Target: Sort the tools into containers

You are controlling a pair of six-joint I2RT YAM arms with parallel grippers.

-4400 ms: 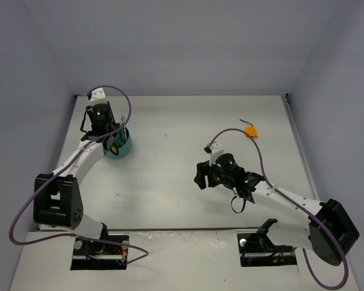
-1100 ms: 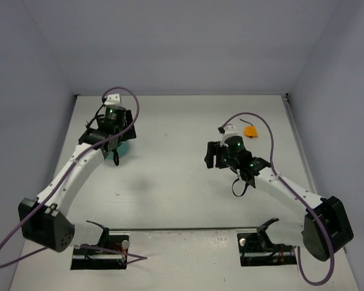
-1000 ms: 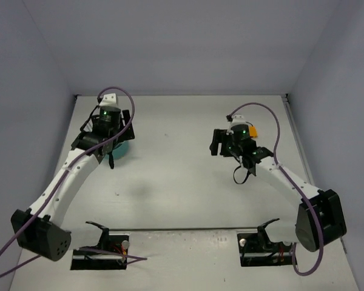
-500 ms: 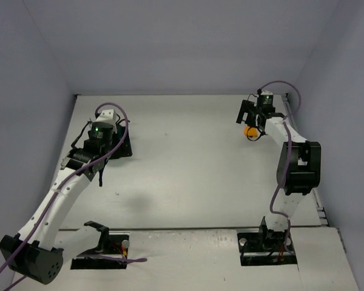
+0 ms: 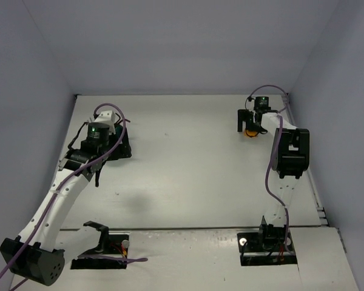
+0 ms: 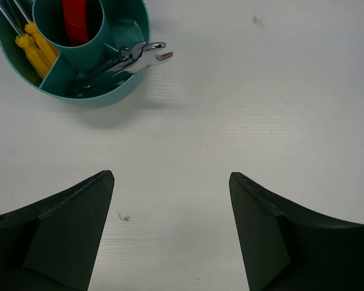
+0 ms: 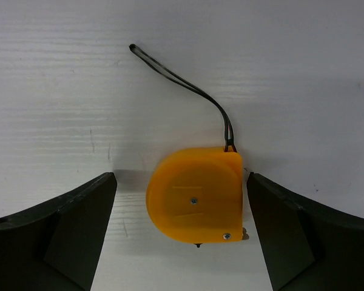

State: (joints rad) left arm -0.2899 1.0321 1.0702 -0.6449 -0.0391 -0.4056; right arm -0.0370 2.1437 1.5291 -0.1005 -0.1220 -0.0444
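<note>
Tools already fill most of the teal tub (image 6: 109, 97), which stands on the white desk (image 6: 261, 91). Yellow-orange screwdrivers (image 6: 31, 43) are in one outer compartment. Silver wrenches (image 6: 130, 57) are in the next one, with their heads leaning over the rim. A red tool (image 6: 77, 21) stands upright in the central cup. The left jaws hang above the bare desk near the tub, wide apart, with nothing between the dark fingers (image 6: 60, 230). One more tool lies on the right side of the desk, near the far edge: an orange tape measure (image 7: 194, 195). It lies flat, and its black strap (image 7: 182, 82) is stretched out on the desk. The right jaws are spread wide around it. One finger (image 7: 60, 230) is clearly apart from the case. The other is just beside it, and I cannot tell if it touches.
</note>
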